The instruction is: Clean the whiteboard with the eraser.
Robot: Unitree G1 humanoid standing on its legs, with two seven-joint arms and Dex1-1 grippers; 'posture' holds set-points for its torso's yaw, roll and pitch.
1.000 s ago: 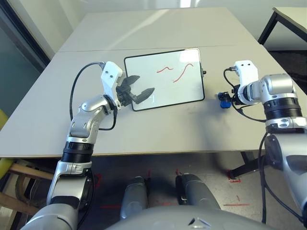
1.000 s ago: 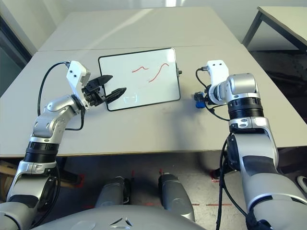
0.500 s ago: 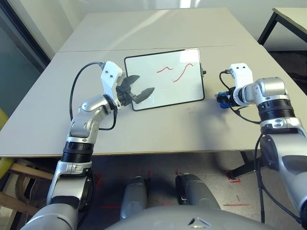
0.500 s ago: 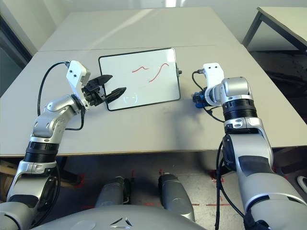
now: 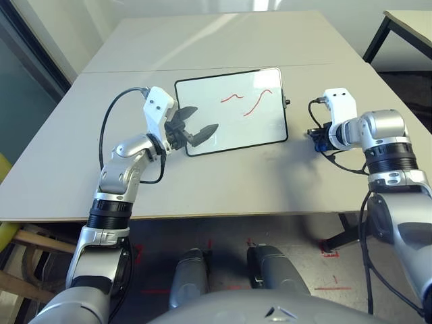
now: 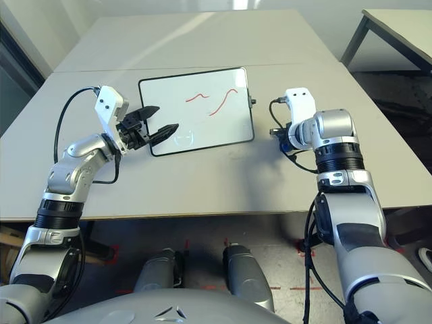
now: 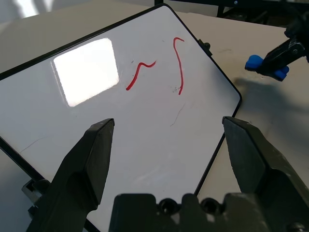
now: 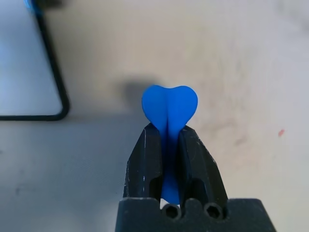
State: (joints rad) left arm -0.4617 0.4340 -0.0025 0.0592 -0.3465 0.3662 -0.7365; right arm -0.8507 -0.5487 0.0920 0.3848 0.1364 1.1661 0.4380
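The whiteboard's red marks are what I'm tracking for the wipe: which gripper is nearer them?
Left. The left gripper hovers open over the whiteboard's near corner; the right gripper, clamping the eraser, is beyond the board's opposite edge.

The two head eyes look down on the same counter (image 5: 223, 175) from above, while each wrist camera peers closely along its own pincer.

Pale grey table (image 5: 223, 182), second table (image 5: 412, 23) at right, red-marked floor (image 5: 337, 270).
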